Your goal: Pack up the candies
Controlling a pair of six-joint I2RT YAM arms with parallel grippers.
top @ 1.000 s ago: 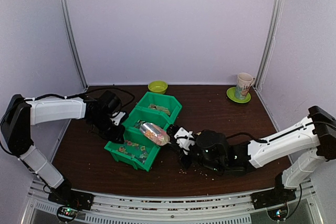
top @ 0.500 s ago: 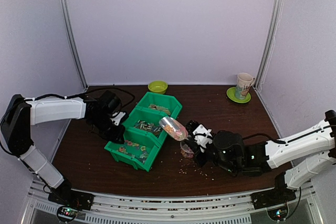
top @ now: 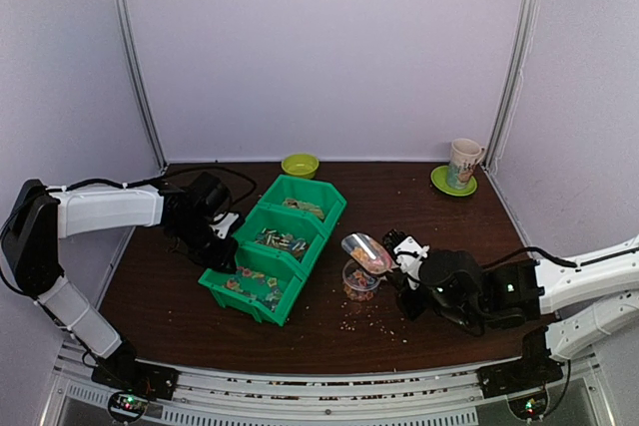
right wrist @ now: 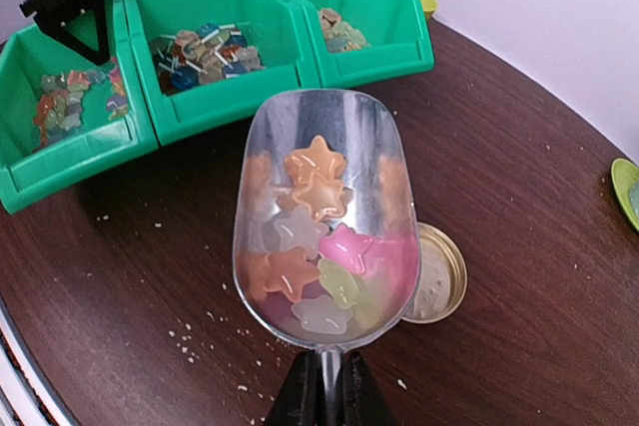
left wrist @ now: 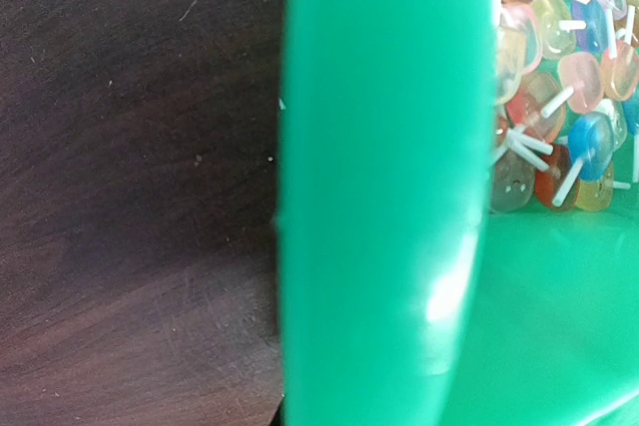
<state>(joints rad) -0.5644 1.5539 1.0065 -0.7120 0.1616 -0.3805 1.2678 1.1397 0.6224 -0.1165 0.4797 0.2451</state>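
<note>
My right gripper (right wrist: 327,398) is shut on the handle of a clear scoop (right wrist: 324,216), which carries several star-shaped candies (right wrist: 319,236) in orange, pink, green and white. The scoop (top: 366,251) hangs just above a small round gold-rimmed container (right wrist: 441,274), and its bowl covers the container's left part. Three joined green bins (top: 275,246) stand to the left and hold more candies (right wrist: 205,47). My left gripper (top: 218,246) sits at the bins' left side, shut on a green bin wall (left wrist: 379,197). Its fingers are hidden in the left wrist view.
Pale crumbs (top: 364,321) are scattered on the dark table in front of the container. A yellow-green bowl (top: 300,164) stands at the back behind the bins. A mug (top: 464,162) stands on a green saucer (top: 442,185) at the back right.
My right arm has carried the filled scoop from over the green bins to the right, and it is now above the small container. The left arm has not moved.
</note>
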